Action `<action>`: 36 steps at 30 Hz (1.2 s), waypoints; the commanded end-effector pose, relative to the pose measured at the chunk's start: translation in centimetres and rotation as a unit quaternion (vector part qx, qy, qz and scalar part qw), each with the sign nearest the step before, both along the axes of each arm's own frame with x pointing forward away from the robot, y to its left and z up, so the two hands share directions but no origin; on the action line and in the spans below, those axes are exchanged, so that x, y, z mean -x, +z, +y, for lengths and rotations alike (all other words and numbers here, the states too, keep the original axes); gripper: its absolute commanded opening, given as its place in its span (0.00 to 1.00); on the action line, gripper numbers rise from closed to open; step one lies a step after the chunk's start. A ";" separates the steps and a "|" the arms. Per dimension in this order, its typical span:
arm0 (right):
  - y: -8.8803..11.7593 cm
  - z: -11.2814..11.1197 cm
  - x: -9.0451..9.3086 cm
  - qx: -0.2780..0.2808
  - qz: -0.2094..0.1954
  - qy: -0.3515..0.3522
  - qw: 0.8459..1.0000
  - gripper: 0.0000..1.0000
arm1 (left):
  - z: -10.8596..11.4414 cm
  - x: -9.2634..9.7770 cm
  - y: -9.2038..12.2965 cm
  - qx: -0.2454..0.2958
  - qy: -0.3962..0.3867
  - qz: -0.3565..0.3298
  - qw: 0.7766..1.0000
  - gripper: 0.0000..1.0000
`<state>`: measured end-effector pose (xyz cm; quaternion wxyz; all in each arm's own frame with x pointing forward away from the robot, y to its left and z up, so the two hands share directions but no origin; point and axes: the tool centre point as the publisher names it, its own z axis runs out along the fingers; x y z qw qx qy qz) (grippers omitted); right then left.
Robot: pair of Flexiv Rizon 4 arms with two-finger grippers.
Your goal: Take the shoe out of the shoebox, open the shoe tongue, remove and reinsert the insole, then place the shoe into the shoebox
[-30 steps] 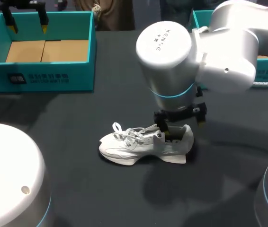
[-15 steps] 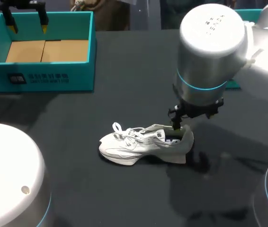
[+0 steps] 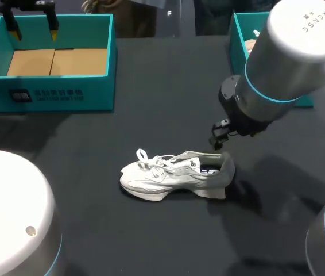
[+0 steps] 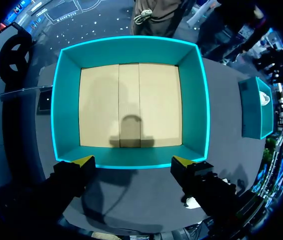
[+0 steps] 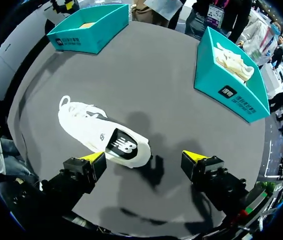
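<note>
the white lace-up sneaker (image 3: 174, 175) stood on its sole near the middle of the black table (image 3: 151, 75), out of any box, with its toe toward my left side and its heel toward my right. so the first step, taking the shoe out, looked done. in the right wrist view a dark insole lay flat inside the heel opening. from this i could not tell whether it was already removed and put back or not yet touched. the laces lay loose over the front, and whether the tongue was pulled open was also not clear to me. what surely remained was to put the shoe into the box.

the right gripper (image 5: 146, 160) hung above the table just beside the heel, not touching the shoe. its two yellow-tipped fingers were spread wide and carried nothing.

the open teal cardboard shoebox (image 3: 53, 92) stood at the far left of the table, well apart from the shoe, with only its brown bottom showing inside. the left gripper (image 4: 132, 162) hovered over the box's wall, fingers released and empty.

a second teal box (image 5: 226, 90) stood at the far right, with a pale shoe lying in it.
</note>
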<state>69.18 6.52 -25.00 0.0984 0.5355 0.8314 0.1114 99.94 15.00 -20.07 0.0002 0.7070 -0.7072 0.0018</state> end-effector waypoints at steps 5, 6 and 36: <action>1.0 -3.2 0.6 -0.181 -0.055 0.227 0.955 1.00 | 0.0 0.0 0.0 0.000 0.000 0.000 1.000 1.00; 1.0 -3.3 0.5 -0.184 -0.061 0.239 0.951 1.00 | 0.0 0.0 0.0 0.000 0.000 0.000 1.000 1.00; -1.9 -9.6 -0.3 -0.317 -0.181 0.404 0.839 1.00 | 0.0 0.0 0.0 0.000 0.000 0.000 1.000 1.00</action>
